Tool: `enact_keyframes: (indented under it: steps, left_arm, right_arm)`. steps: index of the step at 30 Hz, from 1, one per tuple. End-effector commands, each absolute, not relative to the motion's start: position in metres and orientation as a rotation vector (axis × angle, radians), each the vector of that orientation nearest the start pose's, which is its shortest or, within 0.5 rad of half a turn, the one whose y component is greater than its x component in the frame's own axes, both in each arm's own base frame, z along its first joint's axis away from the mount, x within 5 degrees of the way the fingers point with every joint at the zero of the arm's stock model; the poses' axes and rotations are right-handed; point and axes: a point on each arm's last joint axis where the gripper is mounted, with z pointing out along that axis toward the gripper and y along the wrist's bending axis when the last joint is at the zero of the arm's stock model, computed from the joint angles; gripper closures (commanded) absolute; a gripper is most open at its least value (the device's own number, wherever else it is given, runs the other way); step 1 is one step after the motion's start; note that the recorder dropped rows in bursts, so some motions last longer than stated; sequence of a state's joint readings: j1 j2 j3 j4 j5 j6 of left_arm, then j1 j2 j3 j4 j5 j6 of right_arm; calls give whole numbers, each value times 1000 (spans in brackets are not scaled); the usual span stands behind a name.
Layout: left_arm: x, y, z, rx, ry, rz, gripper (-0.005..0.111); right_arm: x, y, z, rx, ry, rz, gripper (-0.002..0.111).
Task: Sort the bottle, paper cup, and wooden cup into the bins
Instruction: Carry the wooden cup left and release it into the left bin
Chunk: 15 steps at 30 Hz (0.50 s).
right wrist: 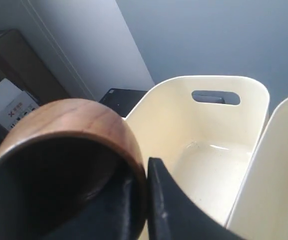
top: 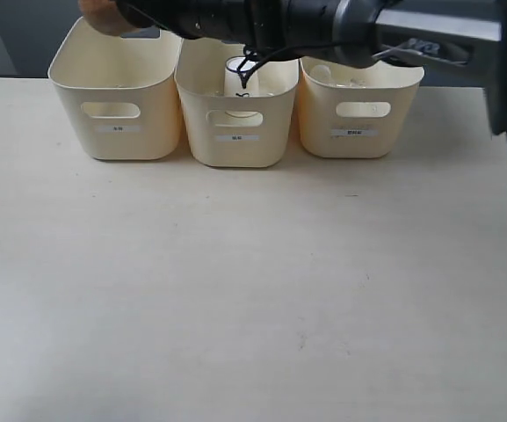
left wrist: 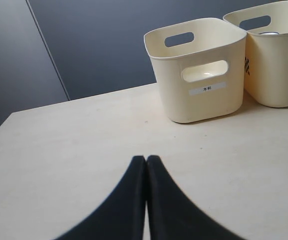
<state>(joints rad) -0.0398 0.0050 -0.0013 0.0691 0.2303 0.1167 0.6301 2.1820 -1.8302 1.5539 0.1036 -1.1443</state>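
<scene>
My right arm reaches across the top of the exterior view, and its gripper (top: 134, 16) holds the reddish-brown wooden cup (top: 102, 13) over the back of the left bin (top: 117, 132). In the right wrist view the gripper (right wrist: 144, 172) is shut on the rim of the wooden cup (right wrist: 74, 125), one finger inside and one outside, above the empty left bin (right wrist: 208, 160). The white paper cup (top: 239, 77) stands in the middle bin (top: 235, 149). A pale shape, perhaps the bottle (top: 322, 73), lies in the right bin (top: 358, 132). My left gripper (left wrist: 146, 160) is shut and empty, well above the table.
The left wrist view has the left bin (left wrist: 198, 105) and part of the middle bin (left wrist: 278, 75) on the pale table (left wrist: 84, 150), with a dark wall behind. A cardboard box (right wrist: 6, 102) and a shelf sit beyond the bins in the right wrist view.
</scene>
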Motion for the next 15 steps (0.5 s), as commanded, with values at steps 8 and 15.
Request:
enact_keyframes:
  steps: [8,15]
  left_arm:
    - [56,-1,193,181,1700,117,107]
    - [56,-1,193,181,1700,117,107]
  right_arm:
    - [445,343,226,-331,1896,826,109]
    - [442,346,228,-441,1867,778,109]
